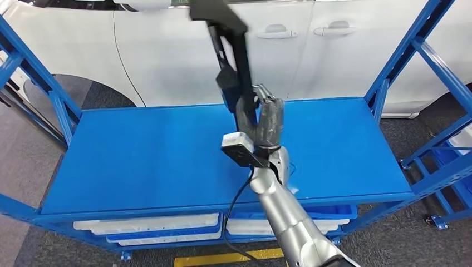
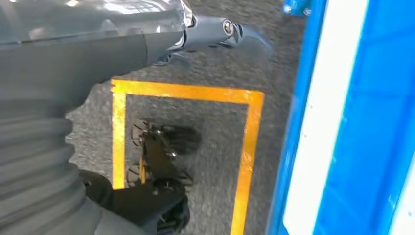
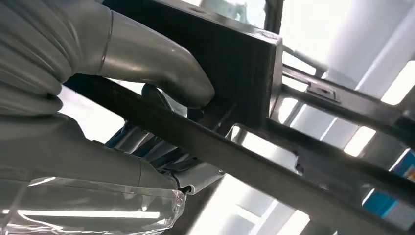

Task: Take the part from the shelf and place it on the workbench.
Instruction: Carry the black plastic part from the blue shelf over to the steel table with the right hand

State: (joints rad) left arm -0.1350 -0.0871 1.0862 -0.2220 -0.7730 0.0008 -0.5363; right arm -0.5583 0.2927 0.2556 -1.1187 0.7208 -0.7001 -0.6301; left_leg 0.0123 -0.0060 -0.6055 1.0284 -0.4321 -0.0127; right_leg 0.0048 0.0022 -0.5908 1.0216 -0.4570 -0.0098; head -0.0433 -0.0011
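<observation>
No readable text, label, brand, number or sign appears anywhere in these views.

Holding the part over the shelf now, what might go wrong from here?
1. The right robot hand grips the long black metal bracket near its lower end; top-heavy, it may swing or slip.
2. Its raised end sits near the white car behind the blue shelf, so turning risks a scrape.

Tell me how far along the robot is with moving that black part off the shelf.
Done: the right robot hand grips the black bracket-like part, lifted clear above the blue shelf top. In hand: carrying it. Left: placing it on the workbench. The left robot hand hangs by the floor, holding nothing.
</observation>
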